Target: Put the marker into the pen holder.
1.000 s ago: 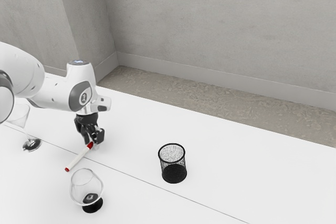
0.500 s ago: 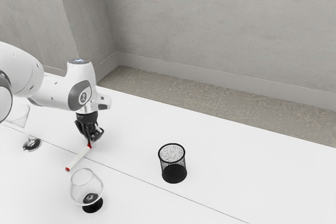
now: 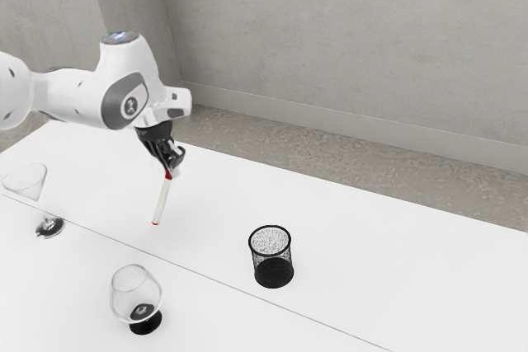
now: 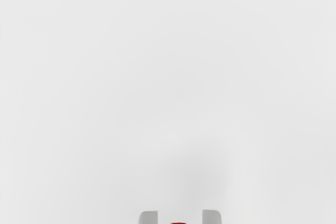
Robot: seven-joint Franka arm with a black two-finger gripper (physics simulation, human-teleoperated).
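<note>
The black gripper (image 3: 172,171) is shut on the red-capped end of the marker (image 3: 162,202), above the table. From the fingers the white barrel slants down, its lower red tip toward the exterior view's left. In the wrist view the gripper (image 4: 180,217) has a bit of the marker's red end (image 4: 179,223) between its two grey fingertips. The black mesh pen holder (image 3: 273,272) stands upright on the table, toward the exterior view's right of the marker and lower than my hand.
A round-bowled glass with a black base (image 3: 145,321) stands near the exterior view's lower edge. A martini-type glass (image 3: 25,183) is at the far left. The white table (image 3: 371,261) stretches to the exterior view's right of the pen holder.
My gripper has closed on the marker's capped end and risen, shifting slightly toward the exterior view's right. The marker has left the table and now hangs more steeply.
</note>
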